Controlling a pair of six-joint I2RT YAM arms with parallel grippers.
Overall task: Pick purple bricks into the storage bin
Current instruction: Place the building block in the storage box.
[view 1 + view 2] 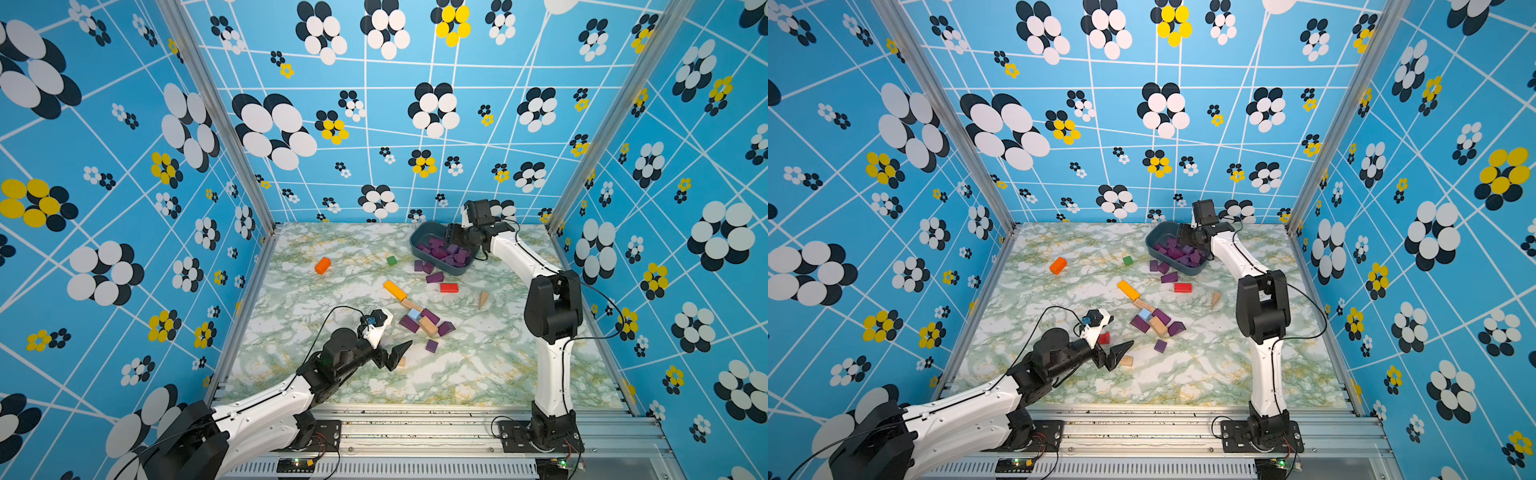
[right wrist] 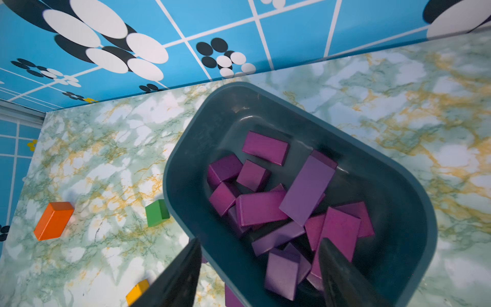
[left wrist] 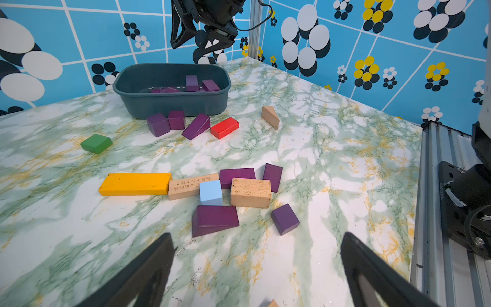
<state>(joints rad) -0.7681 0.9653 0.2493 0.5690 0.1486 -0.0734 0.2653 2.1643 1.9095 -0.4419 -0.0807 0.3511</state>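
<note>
Right tool (image 2: 259, 240) was spread, nothing pinched, over the storage bin (image 2: 202, 143) near the worktop's (image 1: 478, 374) far edge, twd the right corner; finger bases out of view. Left tool (image 3: 257, 234) was spread wide, half hiding a tan block (image 1: 401, 362). Matte purple bricks (image 2: 261, 208) lay piled in the smooth bin; more, incl. wedges (image 3: 215, 219), lay loose mid-worktop.

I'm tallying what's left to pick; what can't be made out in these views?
- Storage bin contents: the right gripper covers part in both top views, the bin's wall hides most in the left wrist view, and stacked purple bricks bury others in the right wrist view.
- Red block: mostly under the left wrist camera in a top view.
- Small tan block: partly behind the left gripper in both top views.
</note>
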